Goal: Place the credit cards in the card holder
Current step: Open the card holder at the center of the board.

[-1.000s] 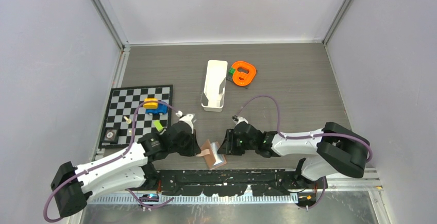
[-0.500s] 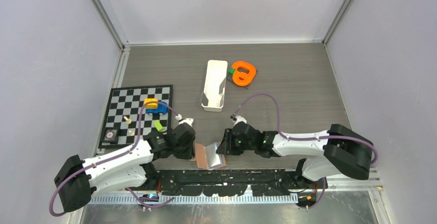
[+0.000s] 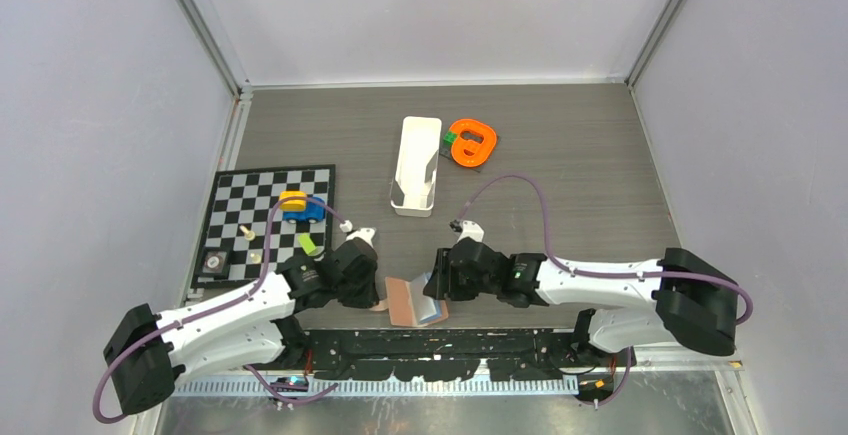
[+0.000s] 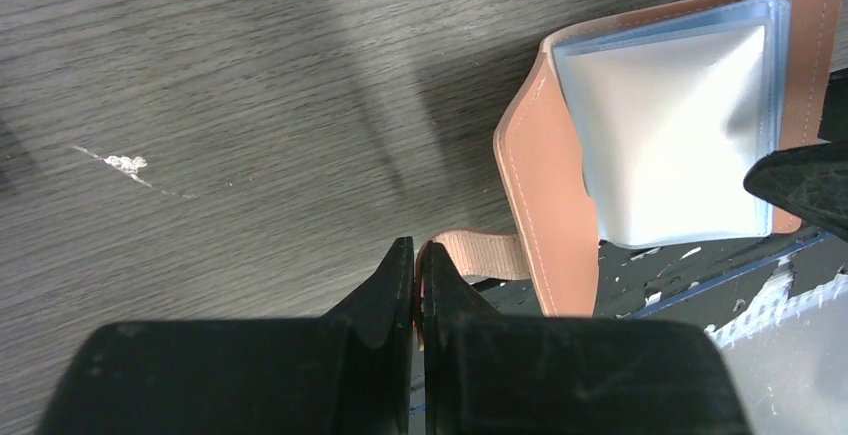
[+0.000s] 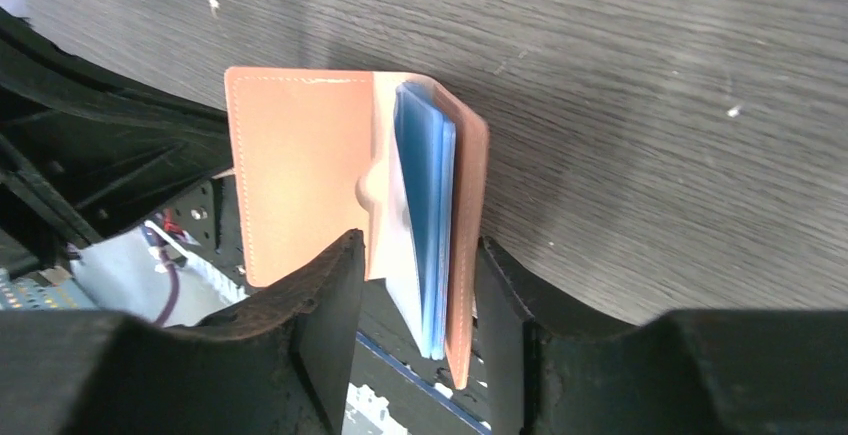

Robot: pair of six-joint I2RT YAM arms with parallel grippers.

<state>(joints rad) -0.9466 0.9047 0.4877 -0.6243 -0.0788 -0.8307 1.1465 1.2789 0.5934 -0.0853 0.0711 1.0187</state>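
Note:
The tan-brown card holder (image 3: 405,301) lies partly open at the table's near edge, its pale blue sleeves (image 3: 433,308) on the right. My left gripper (image 3: 378,300) is at its left side. In the left wrist view it (image 4: 417,255) is shut on the holder's strap tab (image 4: 480,255), with the cover (image 4: 535,195) and sleeves (image 4: 680,145) beyond. My right gripper (image 3: 432,290) is at its right side. In the right wrist view it (image 5: 418,305) is open, straddling the sleeves (image 5: 425,195) and the right cover flap (image 5: 468,205); the left flap (image 5: 300,175) lies spread. No loose credit card shows clearly.
A long white tray (image 3: 416,165) and an orange object (image 3: 473,142) stand at the back middle. A chessboard (image 3: 240,195) with small pieces, yellow and blue ones (image 3: 296,203) among them, lies at the left. The black rail (image 3: 430,340) runs along the near edge under the holder.
The card holder is still only partly open. My left gripper has drawn the strap side leftwards. My right gripper has risen slightly over the sleeve side.

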